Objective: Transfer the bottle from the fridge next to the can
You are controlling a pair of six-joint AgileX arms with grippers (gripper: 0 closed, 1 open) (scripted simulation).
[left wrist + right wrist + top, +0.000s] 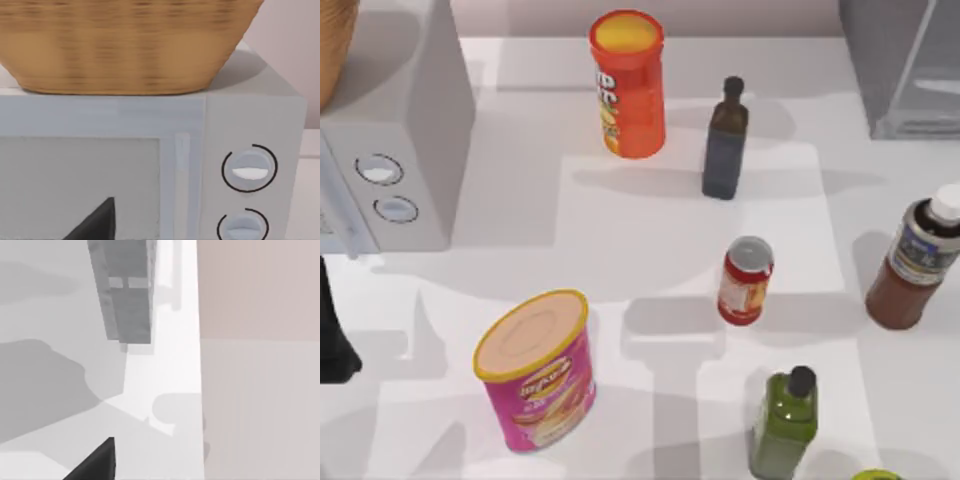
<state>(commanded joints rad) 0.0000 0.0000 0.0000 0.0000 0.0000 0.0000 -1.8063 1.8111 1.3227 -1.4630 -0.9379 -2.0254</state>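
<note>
The bottle [917, 262] stands upright on the worktop [670, 200] at the right edge, well below the fridge [905, 65], whose grey box sits in the top right corner. So the bottle is out on the worktop, not inside the fridge. The can [745, 280] stands upright left of the bottle, w/ a clear gap between them — near, not touching.

Other stuff around: a tall orange chip tube [628, 85] at top centre, a dark slim bottle [725, 140] just right of it, a pink tub [535, 372] at lower left, and a green square bottle [785, 422] below the can. At the left edge sits a white appliance [395, 150] w/ two round knobs; the left wrist view shows its front face close up, knobs [249, 169] one above the other, and a woven basket [125, 45] resting on top of it.

A dark piece of the left arm [332, 340] shows at the far left edge, beside the appliance. Left end effector [95, 222]: one dark finger tip in the wrist view — can't tell if wide or narrow. Right end effector [95, 462]: same, a single dark tip over pale worktop w/ the fridge [127, 290] farther off; can't tell its state either.
</note>
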